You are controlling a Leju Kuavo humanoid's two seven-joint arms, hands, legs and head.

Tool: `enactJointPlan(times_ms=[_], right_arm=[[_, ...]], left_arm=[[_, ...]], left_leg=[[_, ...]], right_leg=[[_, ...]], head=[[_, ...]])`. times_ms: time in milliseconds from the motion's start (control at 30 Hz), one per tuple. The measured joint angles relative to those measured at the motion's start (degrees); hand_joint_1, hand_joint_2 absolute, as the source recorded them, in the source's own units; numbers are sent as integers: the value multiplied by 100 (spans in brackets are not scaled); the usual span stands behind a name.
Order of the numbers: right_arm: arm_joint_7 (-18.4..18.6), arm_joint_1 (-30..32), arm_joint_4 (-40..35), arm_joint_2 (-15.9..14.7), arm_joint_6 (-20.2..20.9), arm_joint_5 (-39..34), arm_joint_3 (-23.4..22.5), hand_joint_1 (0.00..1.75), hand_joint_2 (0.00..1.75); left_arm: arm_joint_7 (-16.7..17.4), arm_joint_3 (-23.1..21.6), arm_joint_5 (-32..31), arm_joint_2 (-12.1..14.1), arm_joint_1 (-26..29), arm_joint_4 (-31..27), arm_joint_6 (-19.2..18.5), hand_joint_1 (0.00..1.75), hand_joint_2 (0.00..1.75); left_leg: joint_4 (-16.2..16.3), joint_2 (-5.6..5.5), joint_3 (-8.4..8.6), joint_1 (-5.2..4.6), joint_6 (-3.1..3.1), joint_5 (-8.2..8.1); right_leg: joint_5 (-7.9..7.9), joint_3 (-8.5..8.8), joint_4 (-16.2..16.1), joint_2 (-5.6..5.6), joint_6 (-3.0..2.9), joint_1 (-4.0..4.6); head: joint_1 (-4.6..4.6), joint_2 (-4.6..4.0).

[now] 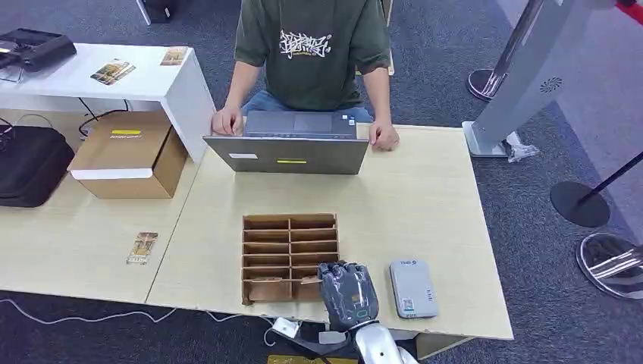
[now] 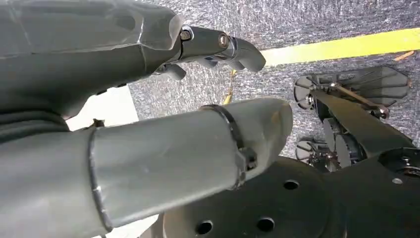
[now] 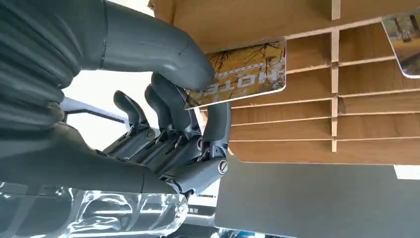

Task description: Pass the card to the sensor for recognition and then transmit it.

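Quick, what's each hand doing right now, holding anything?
Left hand: hanging by the body, fingers apart, holding nothing.
Right hand: pinching a card at the wooden rack.

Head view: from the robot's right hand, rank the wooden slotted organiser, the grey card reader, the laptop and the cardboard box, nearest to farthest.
Measured from the right hand at the table's near edge:
1. Wooden slotted organiser: right at the hand, on its left.
2. Grey card reader: just to its right, a small gap away.
3. Laptop: across the table, by the seated person.
4. Cardboard box: far left.

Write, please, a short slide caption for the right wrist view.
Right hand pinches a hotel card at the wooden slotted rack.
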Motion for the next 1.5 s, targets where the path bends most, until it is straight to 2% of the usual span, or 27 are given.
enactJointPlan(times_ms=[167, 233, 300, 700, 933, 1367, 1500], right_arm=[[0, 2, -31, 0, 0, 0, 0, 154, 175], [0, 3, -46, 0, 0, 0, 0, 159, 175], [48, 13, -98, 0, -4, 15, 0, 173, 175], [278, 287, -907, 17, 18, 72, -279, 173, 175], [435, 480, -1438, 98, 175, 90, -523, 175, 175], [455, 725, -1937, 162, 166, 92, -767, 173, 175], [453, 840, -2137, 208, 20, 92, -920, 175, 175]], left_arm=[[0, 0, -4, 0, 0, 0, 0, 0, 0], [0, 0, -4, 0, 0, 0, 0, 0, 0], [-7, 0, -6, 0, 1, 0, -2, 0, 0], [-31, 55, -79, 0, 6, -4, -11, 0, 0], [-33, 98, -129, -2, 8, -70, -15, 0, 0], [-79, 98, -173, -24, 9, -122, -9, 0, 0], [-85, 98, -197, -55, 9, -177, -13, 0, 0]], left_leg=[[0, 0, 0, 0, 0, 0], [0, 0, 0, 0, 0, 0], [0, 0, 0, 0, 0, 0], [0, 0, 0, 0, 0, 0], [0, 0, 0, 0, 0, 0], [0, 0, 0, 0, 0, 0], [0, 0, 0, 0, 0, 0]], right_leg=[[0, 0, 0, 0, 0, 0], [0, 0, 0, 0, 0, 0], [0, 0, 0, 0, 0, 0], [0, 0, 0, 0, 0, 0], [0, 0, 0, 0, 0, 0], [0, 0, 0, 0, 0, 0], [0, 0, 0, 0, 0, 0]], head=[[0, 0], [0, 0], [0, 0], [0, 0], [2, 0], [0, 0], [0, 0]])
